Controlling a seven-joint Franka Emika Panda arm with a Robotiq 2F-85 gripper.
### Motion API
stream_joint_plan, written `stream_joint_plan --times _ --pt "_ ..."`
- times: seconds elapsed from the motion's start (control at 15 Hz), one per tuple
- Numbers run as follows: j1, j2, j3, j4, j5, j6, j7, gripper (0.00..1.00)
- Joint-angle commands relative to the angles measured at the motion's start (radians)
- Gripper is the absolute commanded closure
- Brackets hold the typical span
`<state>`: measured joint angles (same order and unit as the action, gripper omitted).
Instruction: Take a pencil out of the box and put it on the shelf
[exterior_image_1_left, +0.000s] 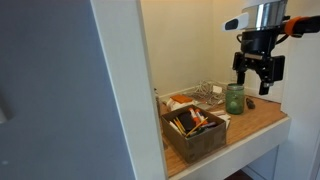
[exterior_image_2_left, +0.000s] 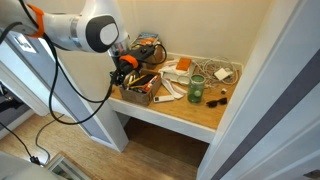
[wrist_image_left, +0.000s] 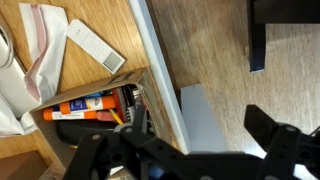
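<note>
Hangs raised off the front of the bench (exterior_image_1_left: 266, 118), with the tool (exterior_image_1_left: 254, 86) spread wide and nothing between its fingers. Touches nothing. In the wrist view, looks down across the bench's white front edge: bare floor to one side, a corner of the box (wrist_image_left: 95, 90) to the other. Shows up in an exterior view just beside the box's outer front corner, above its rim and clear of it.

As for the box: set at one end of the bench, close to the front edge, upright and open on top. Packed with sticks (wrist_image_left: 80, 107) (orange, red, black), all lying inside, some slanted against the wall.

Further along the bench, near the middle: a green jar (exterior_image_1_left: 234, 98), upright. Behind it, toward the back wall, a tangle of white cables (exterior_image_1_left: 207, 92). Beside the box, flat on the wood, white papers (wrist_image_left: 40, 50). Just past the jar, a pair of dark sunglasses.
</note>
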<state>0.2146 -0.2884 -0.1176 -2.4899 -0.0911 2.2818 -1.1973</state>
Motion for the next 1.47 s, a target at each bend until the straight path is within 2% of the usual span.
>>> stream_joint_plan --times 0.0,0.13,0.2,0.27,0.8,0.87,1.0,1.4 --pt "-0.023 0.126 0.023 0.076 0.063 -0.004 -0.081 0.00" --pt "-0.040 0.171 0.034 0.105 0.065 0.001 -0.100 0.00" --pt "-0.053 0.111 0.053 0.052 0.040 0.000 -0.060 0.00" --pt "-0.058 0.134 0.057 0.067 0.041 0.000 -0.068 0.00" --pt "-0.065 0.167 0.062 0.094 0.040 0.000 -0.074 0.00" --pt "-0.057 0.184 0.059 0.105 0.096 0.011 -0.148 0.00" --pt "-0.054 0.220 0.075 0.124 0.137 0.029 -0.205 0.00" --pt "-0.074 0.362 0.132 0.212 0.160 0.111 -0.306 0.00"
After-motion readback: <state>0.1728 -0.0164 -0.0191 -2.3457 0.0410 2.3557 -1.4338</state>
